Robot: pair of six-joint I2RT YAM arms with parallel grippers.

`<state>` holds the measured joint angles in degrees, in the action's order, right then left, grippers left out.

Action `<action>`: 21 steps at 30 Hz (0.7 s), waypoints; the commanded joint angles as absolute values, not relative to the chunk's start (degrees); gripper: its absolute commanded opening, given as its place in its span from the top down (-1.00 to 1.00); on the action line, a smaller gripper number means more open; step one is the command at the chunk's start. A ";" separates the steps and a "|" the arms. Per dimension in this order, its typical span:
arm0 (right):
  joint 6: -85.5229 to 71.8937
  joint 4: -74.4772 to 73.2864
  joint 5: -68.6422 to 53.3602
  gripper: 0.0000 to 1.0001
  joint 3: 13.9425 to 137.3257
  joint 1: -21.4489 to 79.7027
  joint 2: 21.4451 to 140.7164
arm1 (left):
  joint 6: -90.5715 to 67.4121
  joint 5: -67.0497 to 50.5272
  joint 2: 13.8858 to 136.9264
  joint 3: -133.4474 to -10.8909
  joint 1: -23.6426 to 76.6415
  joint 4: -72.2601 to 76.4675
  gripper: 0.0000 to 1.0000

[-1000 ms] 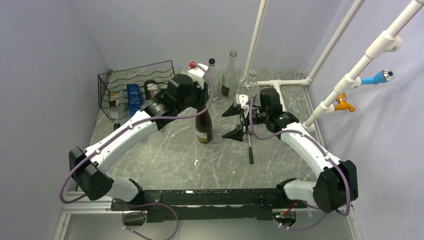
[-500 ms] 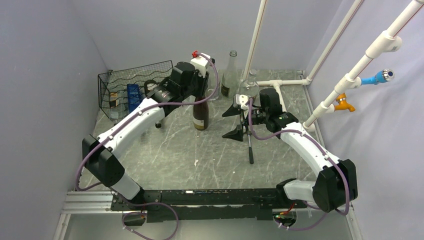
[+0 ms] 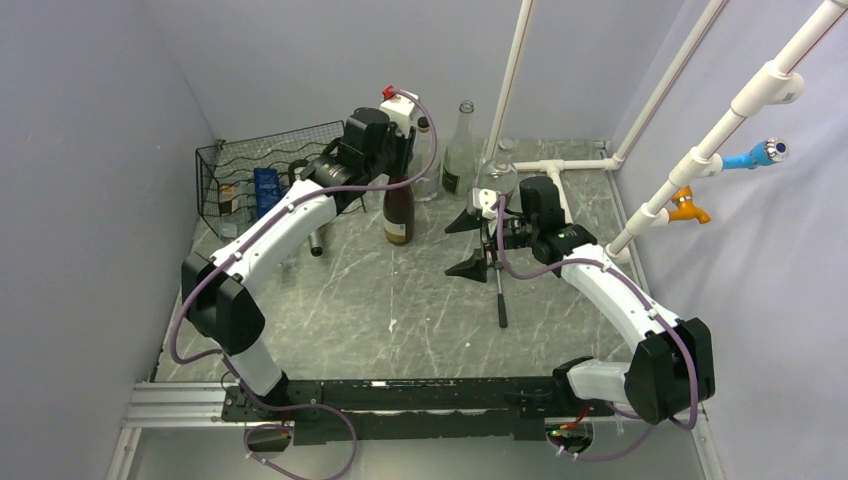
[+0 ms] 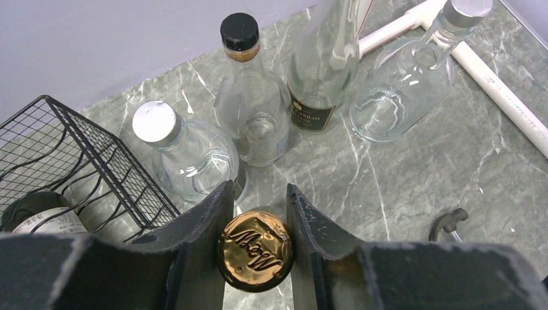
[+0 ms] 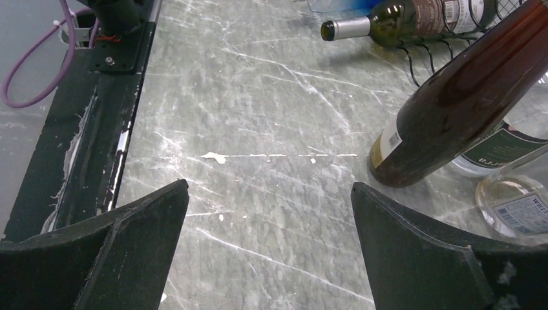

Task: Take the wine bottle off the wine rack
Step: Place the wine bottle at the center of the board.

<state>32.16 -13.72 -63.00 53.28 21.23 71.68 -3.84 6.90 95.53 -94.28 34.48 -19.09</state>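
Wine bottle [image 3: 398,215] is upright, dark brown, gold-capped.

A: How much of the wine bottle [image 3: 398,215] shows from above?
B: Only the lower body — the left arm [image 3: 290,215] covers its neck.
A: And at the left wrist?
B: Just its gold cap [image 4: 255,251] between the left fingers [image 4: 200,248] — the body is hidden below. The wine rack [image 4: 58,148] runs off the left edge.

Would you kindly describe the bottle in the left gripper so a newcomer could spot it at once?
From the black wire rack at far left, look right to the bottles by the back wall. It is the upright dark brown bottle, gold cap clamped by the left gripper; its neighbours are clear glass.
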 commanded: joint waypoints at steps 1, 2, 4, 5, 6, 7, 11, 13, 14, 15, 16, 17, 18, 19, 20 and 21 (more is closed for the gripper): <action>33.43 -12.48 -63.63 -0.99 52.91 20.74 71.48 | -2.37 6.47 93.58 -102.63 33.73 -2.21 1.00; 33.40 -12.48 -63.63 -0.99 52.91 20.74 71.50 | -2.37 6.43 94.03 -103.10 33.59 -2.31 1.00; 33.40 -12.44 -63.72 -0.99 52.91 20.63 71.51 | -2.25 6.44 94.58 -103.93 33.34 -2.39 1.00; 33.40 -12.47 -63.72 -0.99 52.91 20.64 71.53 | -2.21 6.42 94.83 -104.28 33.24 -2.44 1.00; 33.40 -12.46 -63.68 -0.99 52.87 20.65 71.52 | -2.05 6.46 95.03 -104.58 33.10 -2.38 1.00; 33.44 -12.43 -63.72 -0.99 52.84 20.61 71.49 | -1.94 6.50 95.23 -104.85 32.99 -2.45 1.00; 33.50 -12.40 -63.81 -0.99 52.82 20.57 71.47 | -1.78 6.55 96.14 -105.88 32.48 -2.54 1.00; 33.47 -12.39 -63.81 -0.99 52.82 20.57 71.52 | -1.56 6.57 96.43 -106.06 32.35 -2.43 1.00; 33.48 -12.39 -63.81 -0.99 52.82 20.47 71.55 | -1.46 6.71 96.60 -106.16 32.26 -2.42 1.00; 33.50 -12.45 -63.81 -0.99 52.82 20.48 71.55 | -1.35 6.76 96.76 -106.24 32.21 -2.46 1.00; 33.51 -12.43 -63.81 -0.99 52.82 20.48 71.59 | -1.32 6.84 96.90 -106.26 32.13 -2.53 1.00; 33.53 -12.45 -63.80 -0.99 52.82 20.48 71.59 | -1.20 6.92 97.00 -106.26 32.09 -2.50 1.00; 33.49 -12.48 -63.88 -0.99 52.82 20.48 71.56 | -1.07 7.06 97.15 -106.30 32.00 -2.65 1.00; 33.49 -12.48 -63.90 -0.99 52.82 20.43 71.55 | -0.99 7.25 97.32 -106.34 31.99 -2.76 1.00; 33.49 -12.47 -63.90 -0.99 52.82 20.40 71.60 | -0.90 7.51 97.42 -106.35 31.88 -2.87 1.00; 33.53 -12.48 -63.90 -0.99 52.82 20.39 71.55 | -0.82 7.75 97.57 -106.28 31.90 -2.94 1.00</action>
<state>32.21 -13.72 -63.00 53.15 20.80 71.68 -3.51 6.31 100.27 -99.07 32.32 -17.96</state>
